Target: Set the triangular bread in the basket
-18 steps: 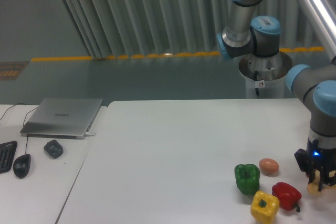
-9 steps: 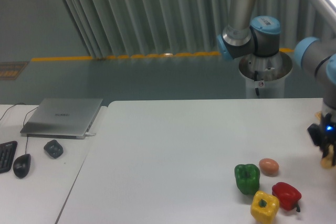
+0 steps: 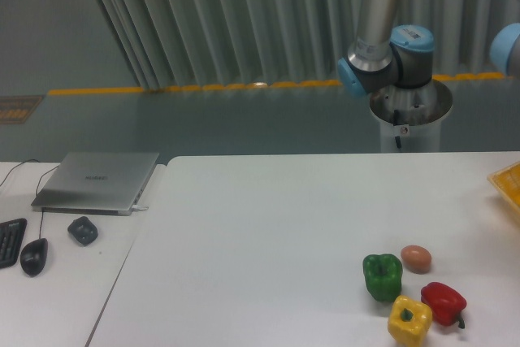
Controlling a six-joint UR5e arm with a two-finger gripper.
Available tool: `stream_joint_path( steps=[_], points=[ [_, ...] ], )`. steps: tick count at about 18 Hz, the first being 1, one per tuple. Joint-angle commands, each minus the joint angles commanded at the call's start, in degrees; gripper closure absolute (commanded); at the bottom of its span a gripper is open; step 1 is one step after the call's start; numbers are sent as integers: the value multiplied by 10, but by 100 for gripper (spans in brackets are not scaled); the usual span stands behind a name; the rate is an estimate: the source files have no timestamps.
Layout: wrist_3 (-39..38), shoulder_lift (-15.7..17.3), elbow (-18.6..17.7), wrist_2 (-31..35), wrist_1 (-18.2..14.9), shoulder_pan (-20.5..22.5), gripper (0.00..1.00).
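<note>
One corner of the yellow-orange latticed basket (image 3: 509,183) shows at the right edge of the white desk (image 3: 268,233). The pincer is out of view, so I cannot tell its state, and the triangular bread is not visible either. If the release comes too near the basket's rim, the bread may fall outside, unseen by this camera.

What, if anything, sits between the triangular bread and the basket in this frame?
That can't be judged here: the bread and the end effector are both out of view. Only a corner of the basket shows at the right edge. The egg and the three peppers sit lower left of it, apart from the basket.
</note>
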Motion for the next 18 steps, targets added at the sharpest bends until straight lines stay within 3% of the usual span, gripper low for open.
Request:
stream_joint_path(
  steps=[2,5,6,7,12,18],
  points=[
    [24,0,-3,27,0,7,59],
    [35,-2,-4,29,1,10,30],
    [29,-3,-4,29,2,8,7],
    [26,-5,-4,30,2,7,0],
    [13,-4,-8,25,25,7,0],
    [-39,-1,-7,19,26,-11,0]
  ],
)
